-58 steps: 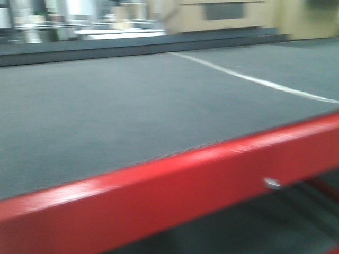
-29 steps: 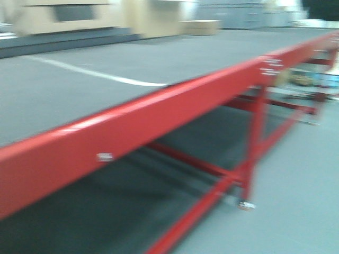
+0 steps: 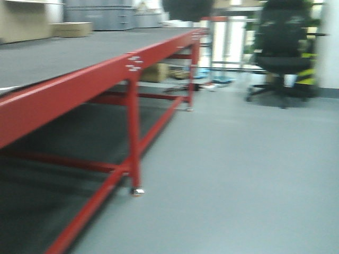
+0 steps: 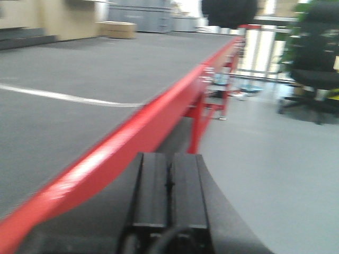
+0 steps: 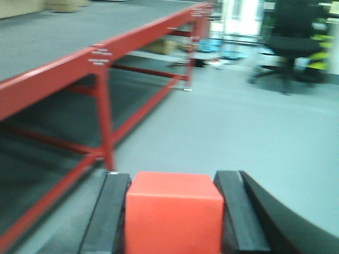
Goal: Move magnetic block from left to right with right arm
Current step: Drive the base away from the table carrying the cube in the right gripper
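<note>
Swung rightward: red table (image 3: 63, 91), office chair (image 3: 283, 50) beyond; right claw (image 5: 173, 182) clamps magnetic block (image 5: 174, 214); left claw (image 4: 168, 161) closed.

Nothing here you can read, small silvery bolts (image 3: 134, 62) on the worktop (image 3: 63, 92) red edge, no print on them.

This looks like a lab or workshop hall. A long work table (image 3: 69, 87) with a red steel frame and a dark grey mat top runs across a bare grey floor (image 3: 238, 174). A cardboard box (image 3: 71, 29) and grey cabinets (image 3: 98, 13) stand at the back. A black office chair (image 3: 280, 47) stands off to one side.
</note>
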